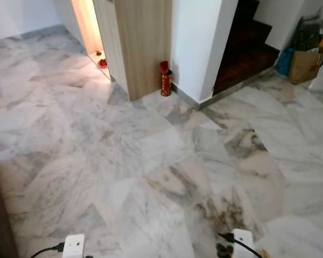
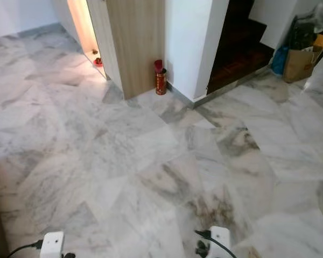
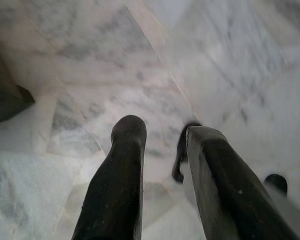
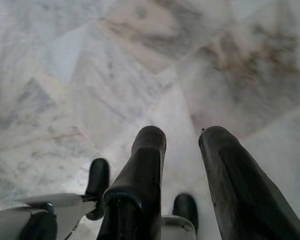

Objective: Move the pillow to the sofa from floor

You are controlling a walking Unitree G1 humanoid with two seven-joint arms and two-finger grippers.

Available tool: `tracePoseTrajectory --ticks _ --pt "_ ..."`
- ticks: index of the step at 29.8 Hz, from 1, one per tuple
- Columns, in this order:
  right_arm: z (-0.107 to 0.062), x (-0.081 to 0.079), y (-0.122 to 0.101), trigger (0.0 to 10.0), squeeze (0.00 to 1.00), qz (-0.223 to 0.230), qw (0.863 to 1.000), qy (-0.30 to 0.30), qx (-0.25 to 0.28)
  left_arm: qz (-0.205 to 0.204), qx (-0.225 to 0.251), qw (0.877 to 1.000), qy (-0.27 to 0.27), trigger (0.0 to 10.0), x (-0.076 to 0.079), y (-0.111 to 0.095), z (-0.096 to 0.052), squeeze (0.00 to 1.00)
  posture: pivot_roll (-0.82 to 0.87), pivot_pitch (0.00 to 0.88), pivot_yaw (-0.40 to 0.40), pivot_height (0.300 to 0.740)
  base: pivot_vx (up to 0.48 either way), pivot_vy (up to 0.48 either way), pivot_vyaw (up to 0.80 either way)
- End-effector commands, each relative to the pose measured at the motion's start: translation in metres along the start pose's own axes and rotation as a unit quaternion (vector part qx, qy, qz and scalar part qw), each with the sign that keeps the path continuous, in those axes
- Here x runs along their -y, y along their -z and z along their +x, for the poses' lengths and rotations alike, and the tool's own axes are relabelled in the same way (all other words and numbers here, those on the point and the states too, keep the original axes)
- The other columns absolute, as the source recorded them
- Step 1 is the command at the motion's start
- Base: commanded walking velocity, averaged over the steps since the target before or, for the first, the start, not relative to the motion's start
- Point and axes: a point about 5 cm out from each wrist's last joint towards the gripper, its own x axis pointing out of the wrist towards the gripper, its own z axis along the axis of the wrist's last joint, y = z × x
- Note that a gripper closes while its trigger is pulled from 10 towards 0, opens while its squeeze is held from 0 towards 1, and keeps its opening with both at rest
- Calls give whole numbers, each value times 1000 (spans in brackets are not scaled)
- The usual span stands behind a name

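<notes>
Both arms hang idle over marble floor (image 1: pixel 124 161); left gripper (image 3: pixel 162 135) & right gripper (image 4: pixel 182 137) fingers apart, holding nothing. Red can (image 1: pixel 166 79) sits by wood panel (image 1: pixel 142 43), cardboard box (image 1: pixel 304 64) far right, dark stairs (image 1: pixel 245 45) behind.

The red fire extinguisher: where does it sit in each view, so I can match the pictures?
Left eye view: red fire extinguisher, upper middle, at the wooden panel's foot.
Right eye view: same spot, slightly further left.
Left wrist view: not in it.
Right wrist view: not in it.
Shared landmark: the marble floor.
</notes>
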Motion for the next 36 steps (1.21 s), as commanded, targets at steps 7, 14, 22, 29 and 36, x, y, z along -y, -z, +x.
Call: tracePoseTrajectory --ticks 7,14,22,29,36 --pt "-3 5 10 10000 0 1 1000 8 -13 -5 -26 1000 -4 10000 -2 15 -3 0 2 133 2 740 0 0 800" --pt "-3 4 10 10000 0 0 1000 6 -13 -12 -23 1000 -4 10000 -3 14 -3 0 1 125 18 740 0 0 800" --pt "-3 4 13 10000 0 6 1000 8 -15 0 -24 1000 -7 10000 -4 13 -3 0 1 126 20 740 0 0 759" --pt "-4 5 11 10000 0 36 999 18 -4 -4 -30 1000 -10 10000 -5 14 -3 0 0 136 23 740 0 0 67" --pt "-3 5 8 10000 0 46 999 14 5 -3 -32 999 -12 10000 -6 15 -3 0 3 142 27 740 0 404 0"
